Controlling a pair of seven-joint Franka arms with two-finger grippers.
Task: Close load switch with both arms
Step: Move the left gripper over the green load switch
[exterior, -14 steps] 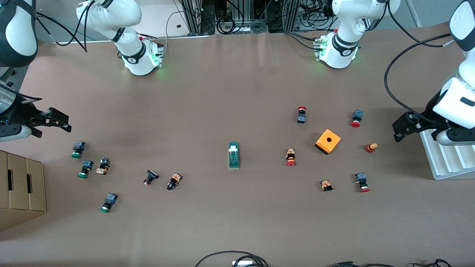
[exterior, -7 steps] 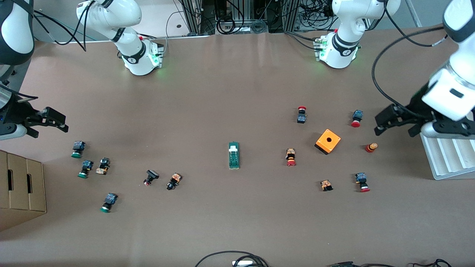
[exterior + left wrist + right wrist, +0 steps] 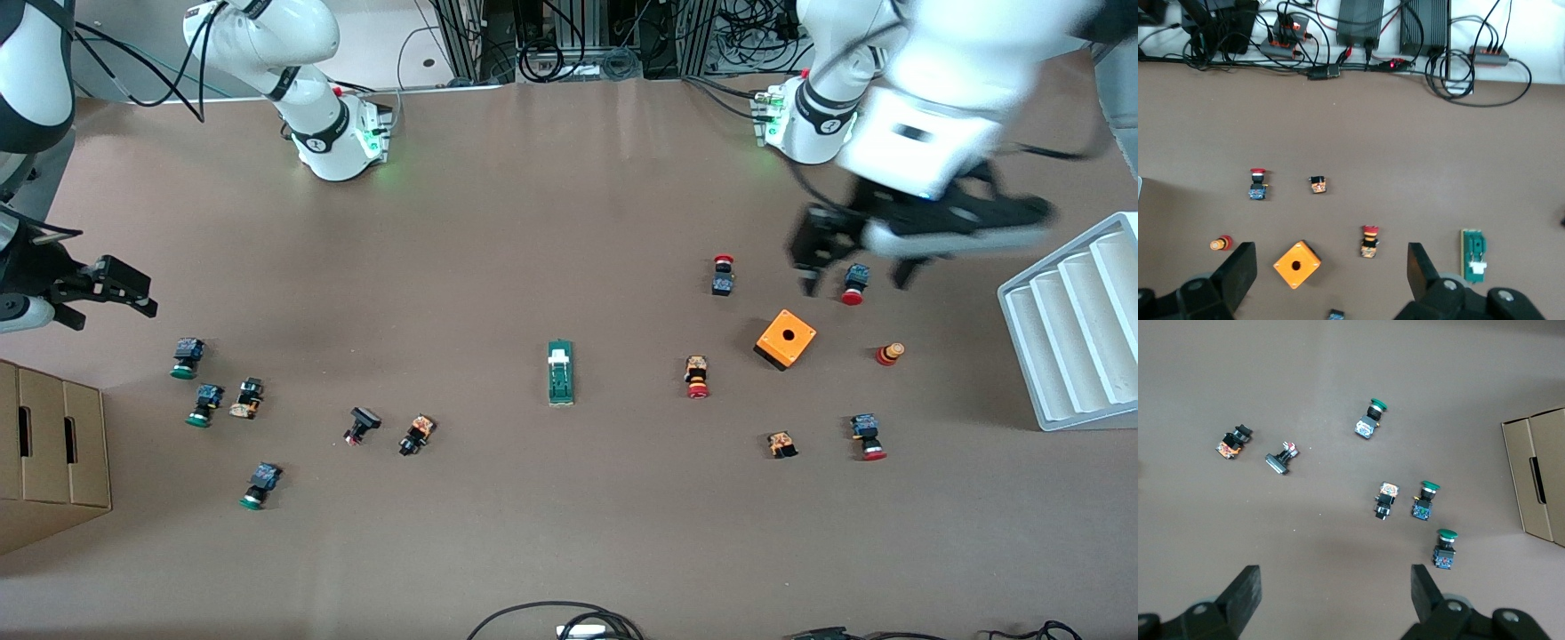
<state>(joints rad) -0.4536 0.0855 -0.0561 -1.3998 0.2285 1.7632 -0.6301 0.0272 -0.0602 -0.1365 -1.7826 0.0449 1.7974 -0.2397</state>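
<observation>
Mid-counter: the load switch (image 3: 559,373) lies flat on the brown counter (image 3: 551,231), its white lever piece at the end farther from the front camera; nothing touches it.
Left claw (image 3: 853,267): up in the air over a red-capped push-button (image 3: 854,284), near the orange cube box (image 3: 785,339); fingers (image 3: 1239,269) stand wide apart and hold nothing.
Left wrist view: the orange cube box (image 3: 1296,264) shows between the two fingers, the load switch (image 3: 1474,255) just outside one of them.
Right claw (image 3: 111,293): in the air at the right arm's end of the counter, over bare surface near a green-capped push-button (image 3: 187,357); fingers (image 3: 1241,593) spread apart, empty.
Right arm's end: a cardboard box (image 3: 49,444) sits at the edge.
Left arm's end: a white ribbed tray (image 3: 1071,324) rests by the edge.
</observation>
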